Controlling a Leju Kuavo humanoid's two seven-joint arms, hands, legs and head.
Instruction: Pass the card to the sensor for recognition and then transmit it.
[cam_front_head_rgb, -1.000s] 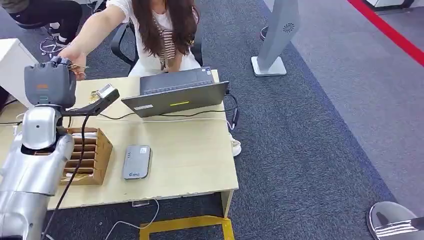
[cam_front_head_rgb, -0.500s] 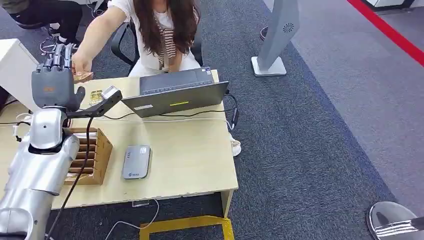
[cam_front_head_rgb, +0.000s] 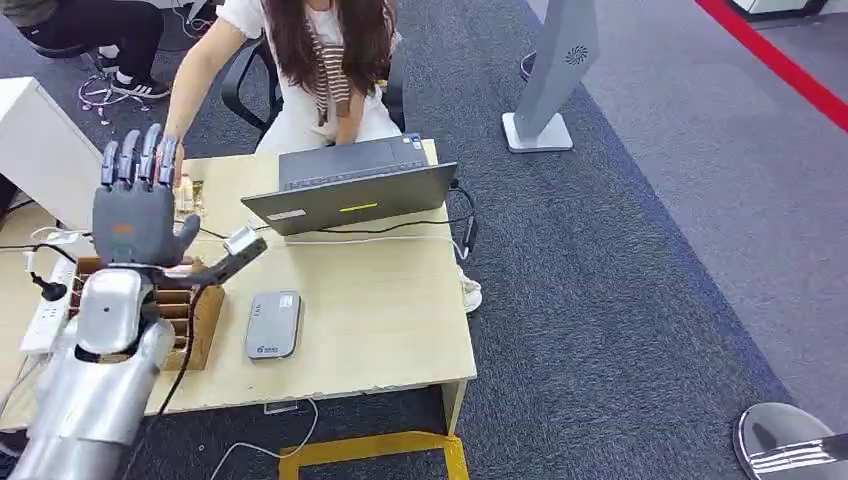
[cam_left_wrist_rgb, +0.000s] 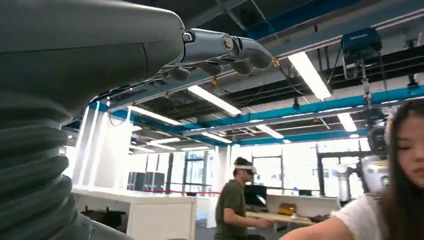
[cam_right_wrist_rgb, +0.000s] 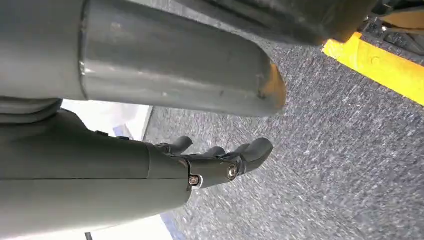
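Note:
My left hand (cam_front_head_rgb: 135, 213) is raised above the desk's left side, palm away from me, fingers straight up and spread, holding nothing. Its fingers (cam_left_wrist_rgb: 227, 46) also stretch out bare in the left wrist view. Just behind them a seated person's hand (cam_front_head_rgb: 183, 160) reaches down to the desk, where a small brownish pile of cards (cam_front_head_rgb: 190, 193) lies, partly hidden by my fingers. The grey card sensor (cam_front_head_rgb: 273, 323) lies flat on the desk to the right of my forearm. My right hand (cam_right_wrist_rgb: 215, 160) hangs over the carpet, fingers loosely bent, with nothing in it.
A wooden slotted card box (cam_front_head_rgb: 190, 310) sits under my left forearm. An open laptop (cam_front_head_rgb: 350, 190) stands at the desk's far edge, cables trailing from it. A white power strip (cam_front_head_rgb: 45, 305) lies at the left. A grey floor stand (cam_front_head_rgb: 555, 75) rises beyond the desk.
My left hand let go of the card into the person's hand, opened its fingers and drew back toward me. The person's hand carried the card down to the desk.

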